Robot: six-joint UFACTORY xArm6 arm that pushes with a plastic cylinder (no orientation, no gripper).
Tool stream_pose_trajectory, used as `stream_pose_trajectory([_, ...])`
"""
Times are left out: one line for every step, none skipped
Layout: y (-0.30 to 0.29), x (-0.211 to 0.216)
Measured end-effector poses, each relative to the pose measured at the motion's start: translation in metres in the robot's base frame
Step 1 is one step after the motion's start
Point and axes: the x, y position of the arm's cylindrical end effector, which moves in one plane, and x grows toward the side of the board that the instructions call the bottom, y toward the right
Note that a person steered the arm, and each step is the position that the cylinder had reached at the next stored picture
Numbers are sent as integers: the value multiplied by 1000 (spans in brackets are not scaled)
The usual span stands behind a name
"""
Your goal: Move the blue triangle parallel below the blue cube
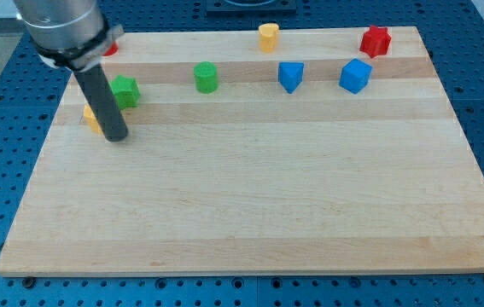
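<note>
**A:** Where is your tip sitting right now?

**B:** You are looking at my tip resting on the pale wooden board near the view's left edge. It is standing just below the green star-shaped block and partly covering a yellow block whose shape you cannot make out. There are no jaws here for you to check, only the straight dark rod.

**A:** And the task's blocks?

**B:** You are seeing the blue triangle block lying in the upper row, right of centre, with the blue cube near it on the view's right, the two apart. My tip is sitting well apart from both.

**A:** What is crowding the edges?

**B:** A green cylinder block is sitting left of the triangle. A yellow heart-shaped block is lying near the top edge, a red star-shaped block near the top right corner, and a red block is peeking out behind the arm at top left. Bare wood is stretching below the cube.
</note>
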Motion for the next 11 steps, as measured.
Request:
stream_pose_trajectory([67,18])
stream_pose_trajectory([147,20])
stream_pose_trajectory([204,18])
stream_pose_trajectory([197,-24])
stream_pose_trajectory([194,-78])
stream_pose_trajectory([194,-120])
stream_pose_trajectory([194,-136])
stream_pose_trajectory([221,-136])
stream_pose_trajectory([245,-136])
stream_pose_trajectory([246,-155])
stream_pose_trajectory([258,-158])
